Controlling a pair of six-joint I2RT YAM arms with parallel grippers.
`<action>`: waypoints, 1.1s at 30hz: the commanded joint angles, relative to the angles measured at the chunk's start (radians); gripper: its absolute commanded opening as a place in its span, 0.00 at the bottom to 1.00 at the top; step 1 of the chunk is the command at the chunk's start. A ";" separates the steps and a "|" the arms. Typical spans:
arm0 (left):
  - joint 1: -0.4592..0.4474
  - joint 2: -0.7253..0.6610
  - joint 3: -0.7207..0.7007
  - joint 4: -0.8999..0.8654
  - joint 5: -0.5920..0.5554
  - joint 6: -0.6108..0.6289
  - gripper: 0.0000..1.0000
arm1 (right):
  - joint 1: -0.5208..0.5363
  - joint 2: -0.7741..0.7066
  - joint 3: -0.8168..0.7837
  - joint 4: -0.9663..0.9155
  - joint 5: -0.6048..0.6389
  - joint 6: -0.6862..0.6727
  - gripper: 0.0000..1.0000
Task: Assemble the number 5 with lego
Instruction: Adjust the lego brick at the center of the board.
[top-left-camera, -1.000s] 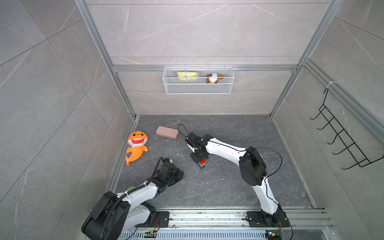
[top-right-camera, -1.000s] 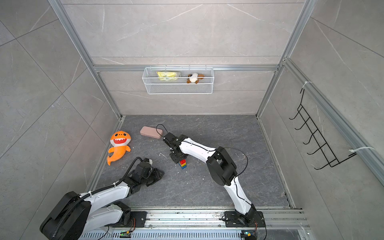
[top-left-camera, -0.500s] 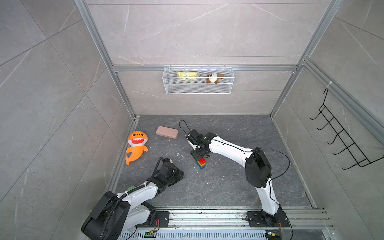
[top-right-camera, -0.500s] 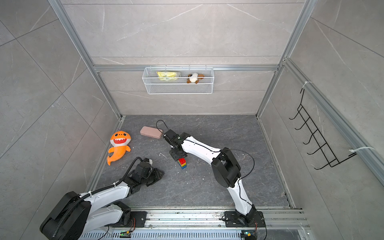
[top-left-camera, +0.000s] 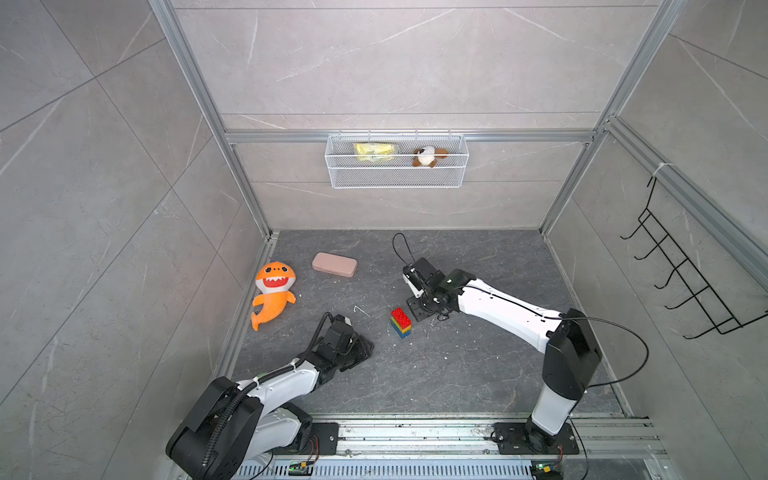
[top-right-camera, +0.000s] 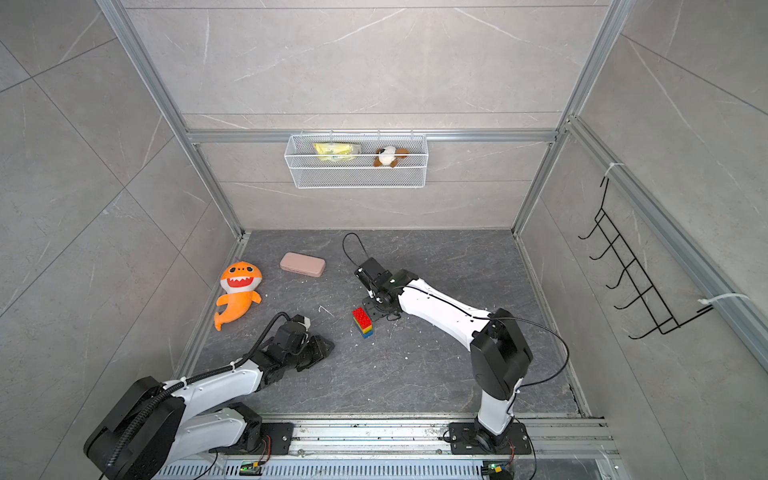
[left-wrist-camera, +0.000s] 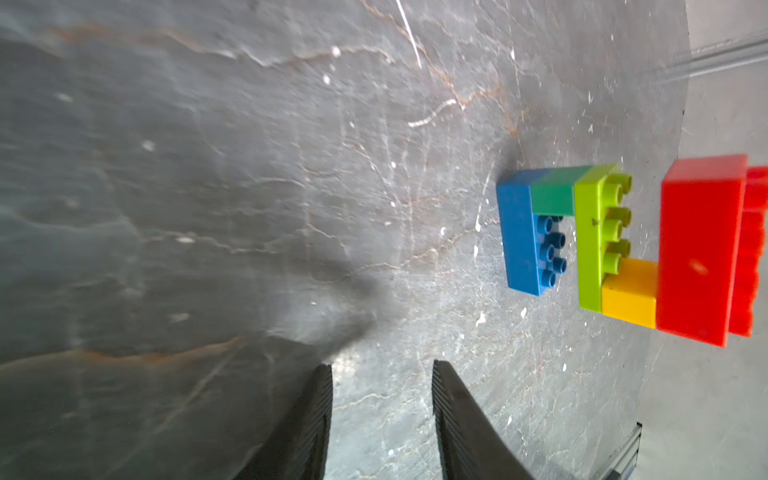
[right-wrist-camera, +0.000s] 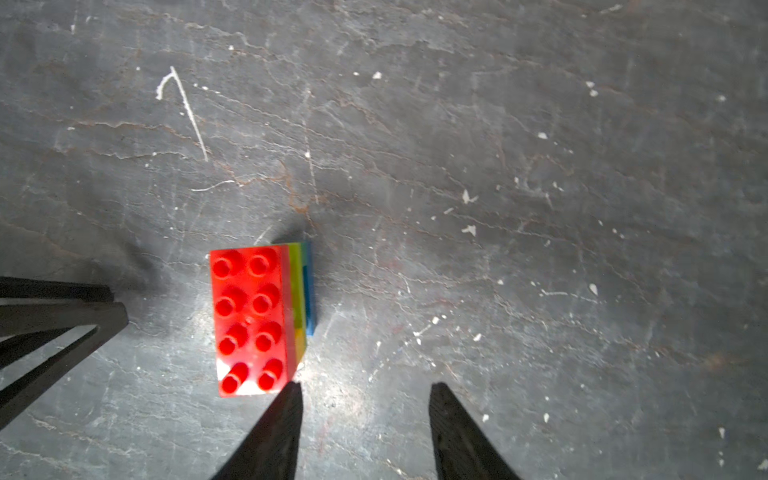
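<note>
Your stack (top-left-camera: 401, 322) stands upright on the floor (top-left-camera: 457, 365), red brick on top, free of both grippers. Your right arm reaches low and forward, its gripper (top-left-camera: 417, 311) just beside the stack, jaws spread and empty. Your left gripper (top-left-camera: 362, 348) lies low near the stack, jaws parted on nothing.

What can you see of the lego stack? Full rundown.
The lego stack is glossy studded plastic, five joined bricks: blue brick at the bottom, small dark green brick, lime green brick, small yellow brick, red brick on top, offset into a blocky 5. It stands upright on the dark floor. The open right gripper is close beside it, not gripping it.
</note>
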 joint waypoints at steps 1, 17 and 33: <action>-0.043 0.022 0.054 -0.032 -0.010 0.002 0.44 | -0.032 -0.048 -0.097 0.097 -0.043 0.047 0.48; -0.114 0.027 0.126 -0.102 -0.068 -0.005 0.43 | -0.067 0.027 -0.395 0.498 -0.187 0.183 0.41; -0.114 0.002 0.115 -0.123 -0.090 -0.006 0.43 | -0.067 0.103 -0.432 0.593 -0.252 0.230 0.38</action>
